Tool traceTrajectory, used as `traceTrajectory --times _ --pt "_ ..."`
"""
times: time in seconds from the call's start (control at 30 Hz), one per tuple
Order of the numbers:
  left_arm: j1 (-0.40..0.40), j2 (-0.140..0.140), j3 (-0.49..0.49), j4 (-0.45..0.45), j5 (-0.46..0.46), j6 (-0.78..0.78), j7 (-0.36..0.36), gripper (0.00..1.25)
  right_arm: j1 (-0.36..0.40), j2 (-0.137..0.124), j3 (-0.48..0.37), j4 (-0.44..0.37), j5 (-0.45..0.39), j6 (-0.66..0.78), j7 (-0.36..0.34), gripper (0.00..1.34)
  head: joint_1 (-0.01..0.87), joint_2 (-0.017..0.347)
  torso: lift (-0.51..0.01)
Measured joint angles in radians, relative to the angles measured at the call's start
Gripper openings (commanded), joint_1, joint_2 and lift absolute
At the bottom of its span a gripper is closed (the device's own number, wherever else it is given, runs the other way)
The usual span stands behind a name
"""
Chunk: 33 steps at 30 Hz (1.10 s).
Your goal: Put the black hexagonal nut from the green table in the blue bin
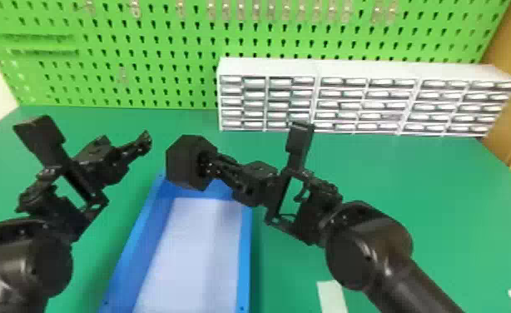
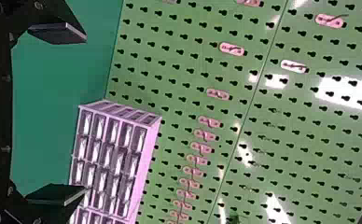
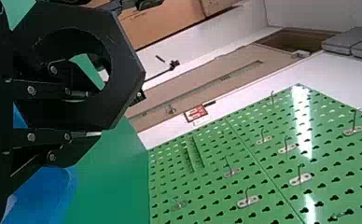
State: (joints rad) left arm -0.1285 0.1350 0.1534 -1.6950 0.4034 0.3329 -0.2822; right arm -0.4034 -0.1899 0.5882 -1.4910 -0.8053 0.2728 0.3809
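Black hexagonal nut with a round hole: held up at the far end of the bin, near its far left corner, clear of the bin floor and not inside. [image 1: 189, 161]
Right claw: black and two-fingered [image 1: 209, 164], closed on the nut, one finger set in the hole and the other against an outer side.
Left claw: also black and two-fingered [image 1: 125, 139], wide apart with nothing between its fingers; it hangs over the left part of the table, to the left of the nut and well apart from it.
Blue rectangular bin: on the table, left of its middle, running toward the near edge [image 1: 245, 249]; its inner floor is pale and bare where it shows.
Green table: carries the bin and reaches back to the pegboard. [image 1: 392, 175]
White drawer cabinet: stands at the table's back edge, from about the middle toward the far right corner, with rows of small clear-fronted drawers. [image 1: 267, 66]
Bright green pegboard: upright behind the table, with small metal hooks. [image 1: 163, 41]
Flat white strip: on the table to the right of the bin, toward the near edge. [image 1: 331, 295]
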Motion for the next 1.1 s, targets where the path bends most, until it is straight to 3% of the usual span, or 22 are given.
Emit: traceTrajectory --times 0.1,0.23,0.33,0.9,1.1 --pt "0.000 0.000 0.000 0.000 0.000 0.000 0.000 1.10 -0.001 -0.001 0.001 0.000 0.000 0.003 -0.001 0.44 0.666 0.032 -0.100" --pt "0.000 0.000 -0.002 0.000 0.000 0.000 0.000 1.10 -0.001 -0.002 0.001 0.000 0.001 0.007 -0.007 0.74 0.666 0.032 -0.100" --pt "-0.001 0.000 -0.003 0.000 0.000 0.000 0.000 1.10 0.000 -0.002 0.002 0.000 0.003 0.008 -0.011 0.84 0.666 0.032 -0.100" --pt "-0.002 0.000 -0.005 0.001 0.000 0.000 0.000 1.10 0.000 -0.006 0.002 0.000 0.010 0.027 -0.019 0.81 0.666 0.032 -0.100" --pt "-0.002 0.000 -0.004 0.001 0.000 0.000 0.000 1.10 0.009 -0.003 -0.027 -0.003 0.063 0.033 -0.019 0.82 0.666 0.032 -0.100"
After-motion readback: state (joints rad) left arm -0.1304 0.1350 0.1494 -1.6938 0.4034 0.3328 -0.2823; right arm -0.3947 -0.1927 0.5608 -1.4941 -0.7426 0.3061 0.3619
